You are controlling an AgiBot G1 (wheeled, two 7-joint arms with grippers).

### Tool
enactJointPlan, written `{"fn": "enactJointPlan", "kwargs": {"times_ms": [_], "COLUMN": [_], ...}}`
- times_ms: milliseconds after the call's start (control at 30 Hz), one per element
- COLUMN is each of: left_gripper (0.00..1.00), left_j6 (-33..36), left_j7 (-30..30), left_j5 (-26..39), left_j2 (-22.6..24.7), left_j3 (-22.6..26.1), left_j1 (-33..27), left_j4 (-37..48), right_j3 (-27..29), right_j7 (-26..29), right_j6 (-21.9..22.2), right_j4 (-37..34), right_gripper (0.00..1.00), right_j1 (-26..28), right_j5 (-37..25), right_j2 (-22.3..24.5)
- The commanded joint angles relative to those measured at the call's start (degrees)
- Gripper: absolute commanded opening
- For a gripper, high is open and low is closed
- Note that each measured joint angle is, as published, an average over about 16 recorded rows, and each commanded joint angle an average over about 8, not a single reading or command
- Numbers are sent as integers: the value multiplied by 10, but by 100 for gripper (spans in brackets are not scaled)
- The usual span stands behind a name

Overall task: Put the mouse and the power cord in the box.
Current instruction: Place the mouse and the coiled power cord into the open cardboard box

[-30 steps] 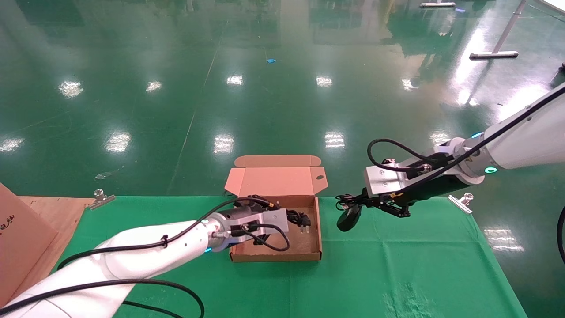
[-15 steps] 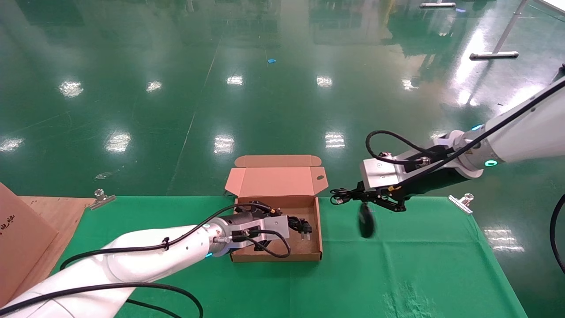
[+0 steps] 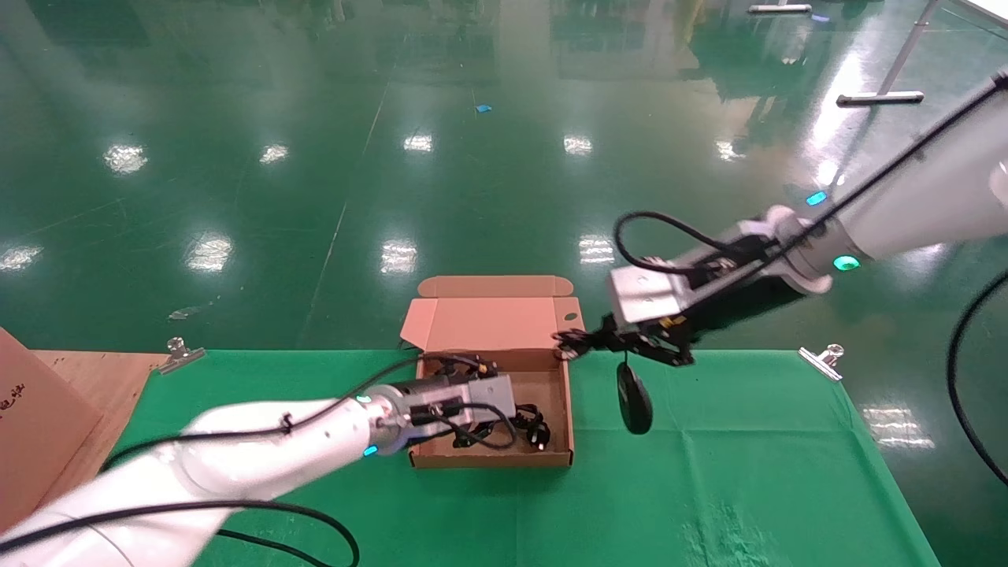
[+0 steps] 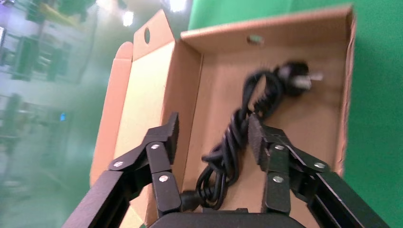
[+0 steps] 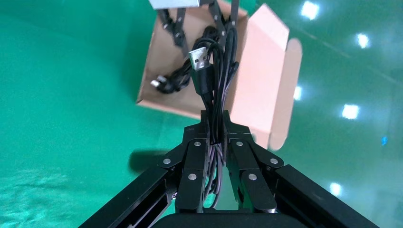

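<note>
The brown box [image 3: 551, 394] stands open on the green cloth, its flap lid [image 3: 488, 323] raised at the back. The power cord [image 3: 516, 419] lies coiled on the box floor [image 4: 309, 123]; in the left wrist view the power cord [image 4: 235, 137] runs loose between the spread fingers. My left gripper [image 3: 504, 416] [image 4: 211, 130] hovers open over it. My right gripper [image 3: 579, 340] [image 5: 216, 118] is shut on the mouse's bunched thin cable [image 5: 215, 71], just right of the box's rear corner. The black mouse [image 3: 634, 402] dangles below it, above the cloth.
A large brown crate [image 3: 31, 425] and a wooden board [image 3: 102, 370] sit at the table's left end. Metal clamps [image 3: 179, 353] [image 3: 823, 358] pin the green cloth [image 3: 709, 472] along the far edge. Beyond that edge is shiny green floor.
My right gripper has carried the cable leftward toward the box, the mouse swinging under it. The power cord has dropped from the left gripper and lies lower in the box.
</note>
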Motion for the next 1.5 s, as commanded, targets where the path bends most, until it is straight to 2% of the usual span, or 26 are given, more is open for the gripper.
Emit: {"fn": "enactJointPlan", "kwargs": {"times_ms": [33, 267, 433, 567, 733, 867, 1000, 1200, 1500], "left_gripper": [100, 100, 100, 100, 100, 100, 100, 100, 100], "left_j6": [15, 146, 204, 229, 243, 239, 233, 235, 239], "left_j7": [-4, 71, 94, 99, 106, 113, 118, 124, 128], "left_j5": [-26, -119, -172, -204, -237, -248, -252, -259, -260], "left_j2": [-3, -115, -203, -271, -333, -358, -368, -369, -368], "left_j3": [-8, -74, -110, -132, -152, -159, -163, -167, -167], "left_j1": [-7, -1, 26, 58, 100, 123, 136, 142, 141], "left_j4": [1, -54, -101, -138, -174, -187, -190, -188, -183], "right_j3": [-1, -13, -49, -108, -190, -251, -307, -364, -407], "right_j7": [2, 59, 131, 197, 256, 285, 310, 334, 339], "right_j6": [-3, -9, 19, 87, 218, 300, 348, 390, 424], "right_j4": [3, 92, 202, 308, 406, 442, 453, 444, 400], "right_gripper": [0, 0, 0, 0, 0, 0, 0, 0, 0], "right_j1": [5, -9, -40, -75, -119, -143, -158, -168, -165], "right_j5": [-1, 5, 24, 50, 84, 103, 116, 131, 148], "right_j2": [-8, -20, -25, -27, -27, -27, -27, -26, -24]}}
